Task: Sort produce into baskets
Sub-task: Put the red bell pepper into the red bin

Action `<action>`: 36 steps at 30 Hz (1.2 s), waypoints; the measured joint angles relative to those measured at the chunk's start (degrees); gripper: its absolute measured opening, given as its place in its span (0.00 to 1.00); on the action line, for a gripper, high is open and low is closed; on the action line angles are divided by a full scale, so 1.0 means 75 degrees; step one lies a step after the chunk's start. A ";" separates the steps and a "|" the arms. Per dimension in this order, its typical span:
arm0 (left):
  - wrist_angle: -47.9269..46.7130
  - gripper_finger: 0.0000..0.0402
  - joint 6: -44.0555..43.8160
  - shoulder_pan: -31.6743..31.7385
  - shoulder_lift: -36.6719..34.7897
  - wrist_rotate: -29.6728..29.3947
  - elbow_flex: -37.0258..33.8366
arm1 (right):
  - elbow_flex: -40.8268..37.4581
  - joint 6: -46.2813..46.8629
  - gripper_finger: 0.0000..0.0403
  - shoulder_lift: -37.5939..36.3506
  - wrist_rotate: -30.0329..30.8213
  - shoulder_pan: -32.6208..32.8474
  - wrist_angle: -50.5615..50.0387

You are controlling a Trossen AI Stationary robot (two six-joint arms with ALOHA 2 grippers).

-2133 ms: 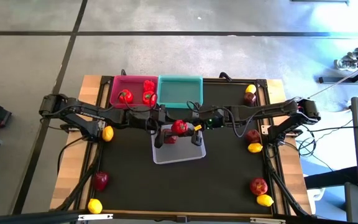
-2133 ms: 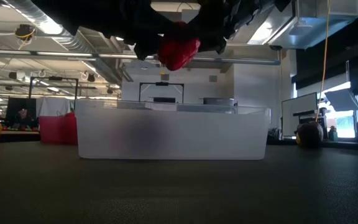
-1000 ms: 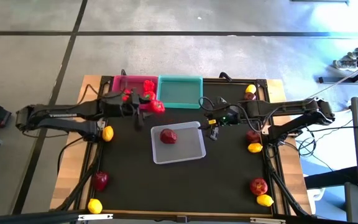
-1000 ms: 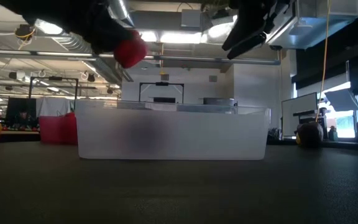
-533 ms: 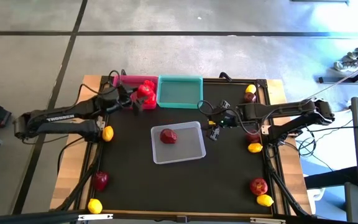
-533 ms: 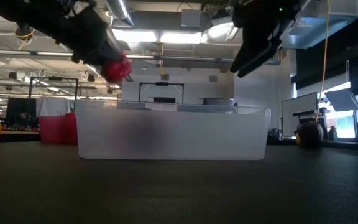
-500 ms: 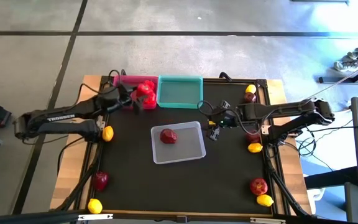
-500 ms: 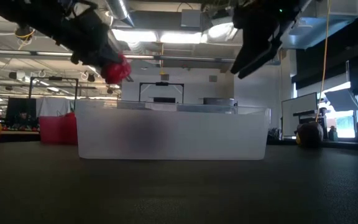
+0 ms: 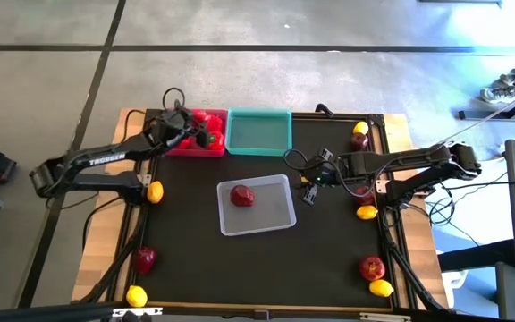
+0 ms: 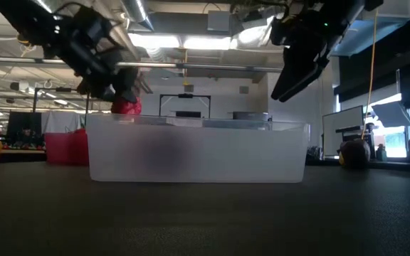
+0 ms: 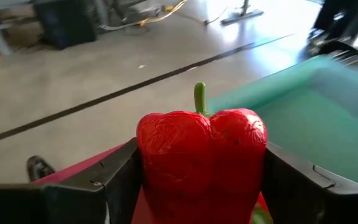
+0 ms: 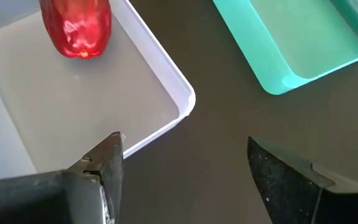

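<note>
- Left gripper point(image 11: 197, 180), frame centre: clamped on 1 glossy red bell pepper point(image 11: 201, 163); likely light, hollow, slippery; flanks grip best.
- Right gripper point(image 12: 185, 171), lower frame: spread, empty, above black mat, just right of grey-white tray point(image 12: 166, 118).

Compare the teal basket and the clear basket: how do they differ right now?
The teal basket looks empty; the clear basket holds one apple. Teal sits at the table's far edge beside the pink basket; clear sits mid-table, slightly skewed. Both are shallow rectangular trays.
</note>
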 joint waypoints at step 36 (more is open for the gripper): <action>0.1095 0.90 0.0231 0.1072 0.2804 0.0125 -0.0006 | -0.0014 -0.0061 0.66 0.0000 0.0006 0.0000 0.0029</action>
